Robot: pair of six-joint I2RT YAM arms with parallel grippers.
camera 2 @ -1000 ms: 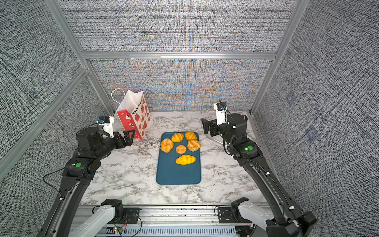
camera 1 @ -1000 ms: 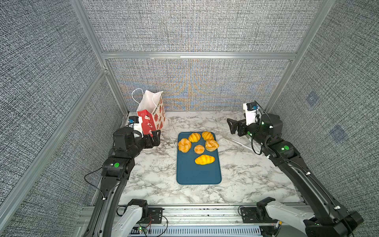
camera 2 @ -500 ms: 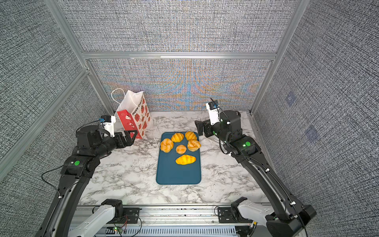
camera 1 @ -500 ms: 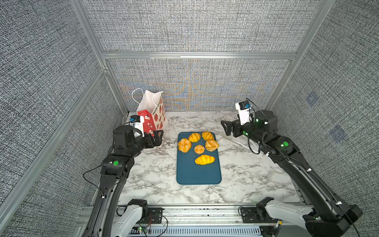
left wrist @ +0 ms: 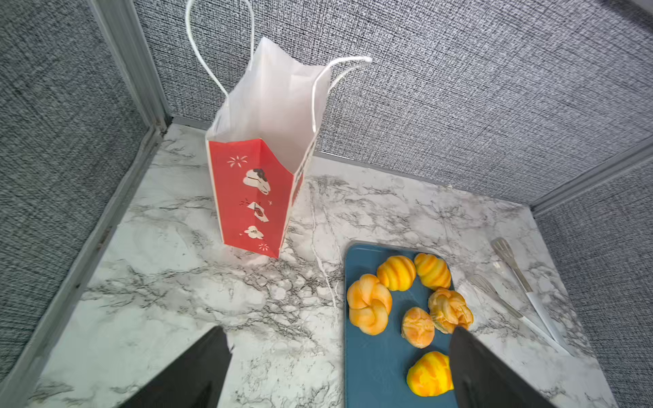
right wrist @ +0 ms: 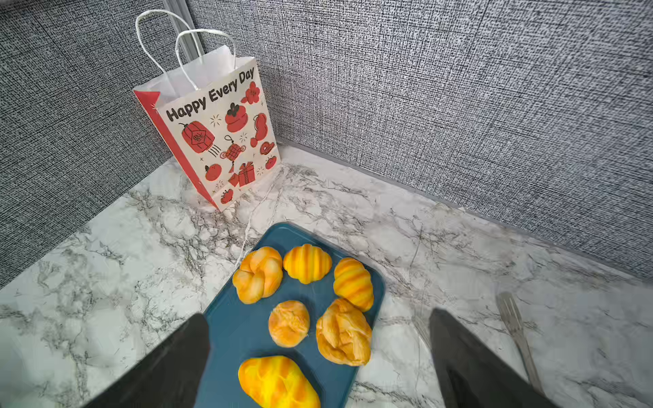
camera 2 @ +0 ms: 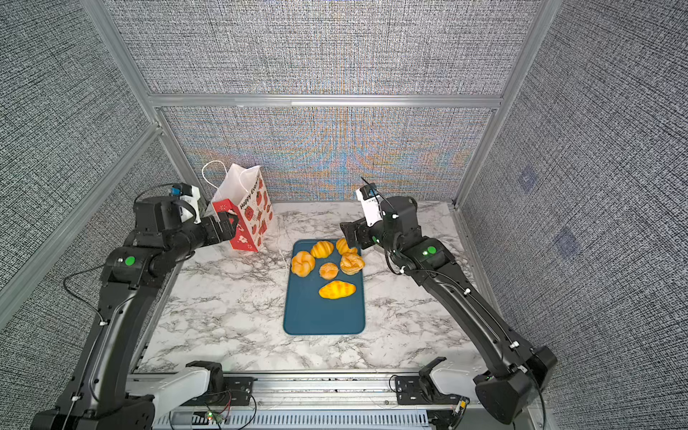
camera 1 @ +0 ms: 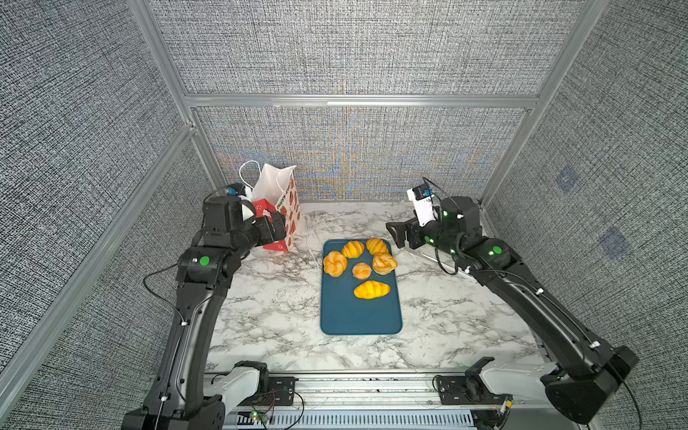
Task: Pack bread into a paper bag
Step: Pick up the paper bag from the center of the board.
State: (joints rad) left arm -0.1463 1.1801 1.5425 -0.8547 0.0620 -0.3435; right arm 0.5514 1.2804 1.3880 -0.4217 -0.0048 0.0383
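Several golden-orange pieces of bread (camera 1: 361, 270) (camera 2: 329, 270) lie on the far half of a blue tray (camera 1: 359, 316) (camera 2: 324, 316). The paper bag (camera 1: 283, 197) (camera 2: 250, 208) stands upright and open at the back left, showing its white inside (left wrist: 279, 116) and printed front (right wrist: 226, 137). My left gripper (camera 1: 277, 223) (camera 2: 228, 223) (left wrist: 337, 330) hovers open just in front of the bag's red side, holding nothing. Open and empty as well, my right gripper (camera 1: 394, 231) (camera 2: 348, 234) (right wrist: 318, 316) hangs over the tray's far right corner, above the bread.
Thin metal utensils (left wrist: 509, 261) (right wrist: 514, 325) lie on the marble table right of the tray, under my right arm. A thin white cord (left wrist: 328, 275) runs between bag and tray. Grey fabric walls close in the back and both sides.
My right gripper has moved left, from beside the tray to over its far right corner. My left gripper has edged closer to the bag. Both stay open.
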